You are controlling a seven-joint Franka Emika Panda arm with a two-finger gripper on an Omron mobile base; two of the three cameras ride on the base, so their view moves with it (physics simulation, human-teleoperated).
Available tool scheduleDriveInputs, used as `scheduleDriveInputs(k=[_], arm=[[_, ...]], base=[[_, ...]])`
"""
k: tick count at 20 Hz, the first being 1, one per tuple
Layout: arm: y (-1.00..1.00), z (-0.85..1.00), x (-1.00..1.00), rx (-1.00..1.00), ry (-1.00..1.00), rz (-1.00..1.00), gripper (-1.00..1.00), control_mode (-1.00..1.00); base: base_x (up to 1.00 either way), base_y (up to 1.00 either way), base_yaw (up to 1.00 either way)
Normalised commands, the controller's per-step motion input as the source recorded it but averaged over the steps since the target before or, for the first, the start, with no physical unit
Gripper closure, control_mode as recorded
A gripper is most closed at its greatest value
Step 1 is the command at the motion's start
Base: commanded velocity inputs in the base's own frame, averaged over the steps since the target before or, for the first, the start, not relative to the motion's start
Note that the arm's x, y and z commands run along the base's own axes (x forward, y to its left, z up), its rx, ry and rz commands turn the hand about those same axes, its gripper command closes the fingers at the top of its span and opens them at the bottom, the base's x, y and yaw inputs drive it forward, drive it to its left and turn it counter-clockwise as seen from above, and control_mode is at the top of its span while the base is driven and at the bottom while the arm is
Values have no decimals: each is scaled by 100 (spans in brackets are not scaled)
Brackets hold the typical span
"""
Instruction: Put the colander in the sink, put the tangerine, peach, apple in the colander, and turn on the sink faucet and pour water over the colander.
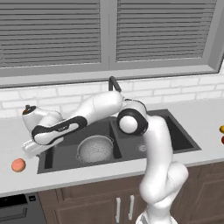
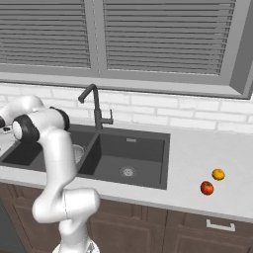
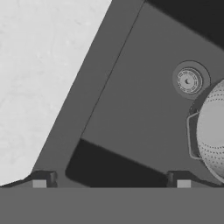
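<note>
Already colander (image 1: 95, 149) in sink (image 1: 175, 131) (upright)

Flat, even rendered light fills both base views, with no glare and only faint shadows under the window sill and inside the dark sink (image 2: 129, 150). Edges look soft and slightly jagged, small things like the fruit being coarse blobs. The hand view is dimmer and greyish, the colander (image 3: 213, 131) softly shaded
</note>
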Motion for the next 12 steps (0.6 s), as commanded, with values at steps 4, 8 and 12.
scheduleDriveInputs(k=[4,8,12], arm=[[46,0,0,2,-3,0,-100,-100],[38,1,0,12,-2,0,-100,-100],[29,4,-4,22,-1,0,-100,-100]], base=[[0,0,0],[0,0,0],[0,0,0]])
